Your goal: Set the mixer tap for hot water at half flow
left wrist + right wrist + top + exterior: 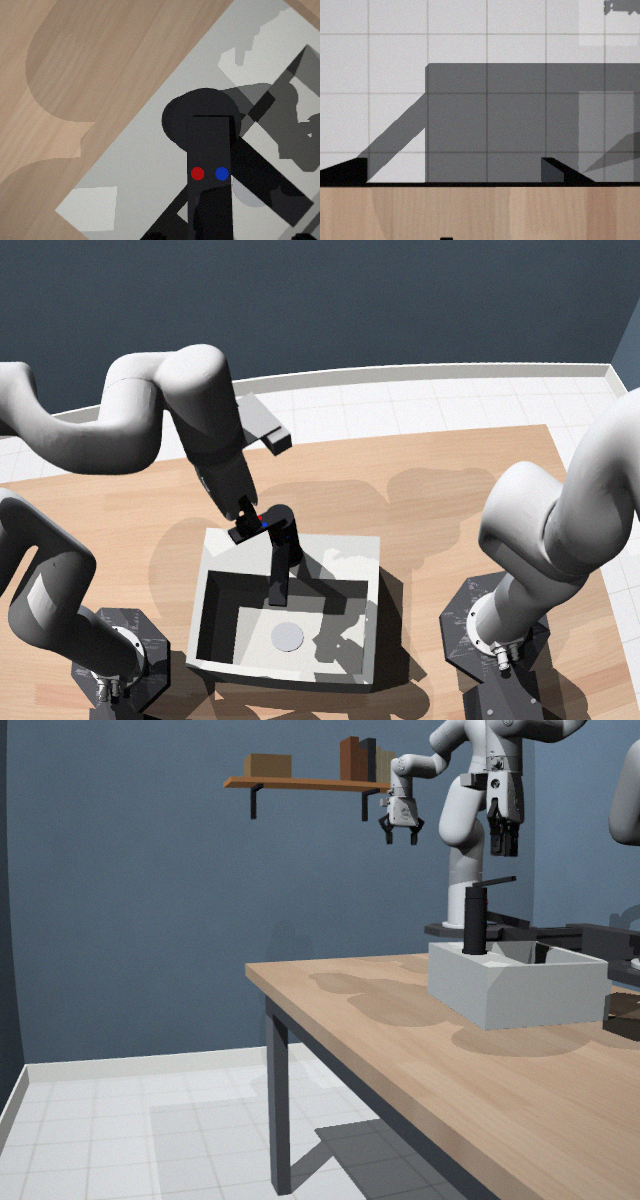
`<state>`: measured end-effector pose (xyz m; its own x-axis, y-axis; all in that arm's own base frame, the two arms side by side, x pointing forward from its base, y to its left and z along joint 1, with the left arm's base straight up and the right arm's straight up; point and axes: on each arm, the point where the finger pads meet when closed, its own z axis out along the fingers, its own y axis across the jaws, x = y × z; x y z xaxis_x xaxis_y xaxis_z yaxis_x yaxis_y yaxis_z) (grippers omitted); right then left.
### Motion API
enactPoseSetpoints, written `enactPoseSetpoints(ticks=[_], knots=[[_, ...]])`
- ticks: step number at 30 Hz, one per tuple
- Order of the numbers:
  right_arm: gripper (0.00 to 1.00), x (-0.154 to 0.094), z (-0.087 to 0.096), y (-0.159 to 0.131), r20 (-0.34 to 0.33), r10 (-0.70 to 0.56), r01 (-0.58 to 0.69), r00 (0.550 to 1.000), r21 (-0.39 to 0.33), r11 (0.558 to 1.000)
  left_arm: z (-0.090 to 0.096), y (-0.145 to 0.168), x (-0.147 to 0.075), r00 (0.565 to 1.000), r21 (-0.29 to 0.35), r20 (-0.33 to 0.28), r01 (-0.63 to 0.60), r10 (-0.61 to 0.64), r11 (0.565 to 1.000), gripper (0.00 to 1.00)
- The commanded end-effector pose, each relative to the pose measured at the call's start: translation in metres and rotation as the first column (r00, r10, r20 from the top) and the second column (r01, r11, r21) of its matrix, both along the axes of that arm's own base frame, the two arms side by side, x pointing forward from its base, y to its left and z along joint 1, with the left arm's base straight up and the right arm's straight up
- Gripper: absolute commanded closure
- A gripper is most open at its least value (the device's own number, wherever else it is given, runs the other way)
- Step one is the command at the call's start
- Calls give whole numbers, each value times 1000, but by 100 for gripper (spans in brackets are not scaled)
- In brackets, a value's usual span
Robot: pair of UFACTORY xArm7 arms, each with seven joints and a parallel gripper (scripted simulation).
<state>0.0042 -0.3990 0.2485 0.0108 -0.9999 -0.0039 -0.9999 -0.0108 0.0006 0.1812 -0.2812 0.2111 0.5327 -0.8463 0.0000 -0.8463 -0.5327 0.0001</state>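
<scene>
The black mixer tap [294, 547] [475, 921] [175, 120] stands on the sink's back ledge, its spout [279, 575] [275, 185] over the basin. Its lever [236, 536] [498, 880] [210, 145] points left of the spout in the top view and slopes upward to its tip. A red dot [260, 517] [197, 173] and a blue dot [264, 524] [222, 173] sit on the lever. My left gripper [249, 523] [504, 851] [230, 236] is partly open, empty, above the lever with a visible gap. My right gripper [401, 841] [456, 172] is open and empty, away from the tap.
The pale sink [194, 635] [542, 1001] stands on the wooden table [496, 446] [413, 1061] between the two arm bases. A shelf [310, 784] with a box and books is on the wall behind. The right wrist view shows floor tiles beyond the table edge.
</scene>
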Motion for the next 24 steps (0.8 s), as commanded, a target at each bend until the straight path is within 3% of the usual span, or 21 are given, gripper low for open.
enactPoseSetpoints(ticks=[1, 7, 8, 24], knots=[[0, 0, 1, -1, 1, 0, 0, 1000, -4, 1000, 3, -1, 0, 1000, -3, 1, 0, 0, 1000, 36], [0, 0, 1, -1, 1, 0, 0, 1000, -4, 1000, 4, -1, 0, 1000, -3, 1, 0, 0, 1000, 36], [0, 0, 1, -1, 1, 0, 0, 1000, -4, 1000, 4, -1, 0, 1000, -3, 1, 0, 0, 1000, 100], [0, 0, 1, -1, 1, 0, 0, 1000, -4, 1000, 4, -1, 0, 1000, -3, 1, 0, 0, 1000, 100]])
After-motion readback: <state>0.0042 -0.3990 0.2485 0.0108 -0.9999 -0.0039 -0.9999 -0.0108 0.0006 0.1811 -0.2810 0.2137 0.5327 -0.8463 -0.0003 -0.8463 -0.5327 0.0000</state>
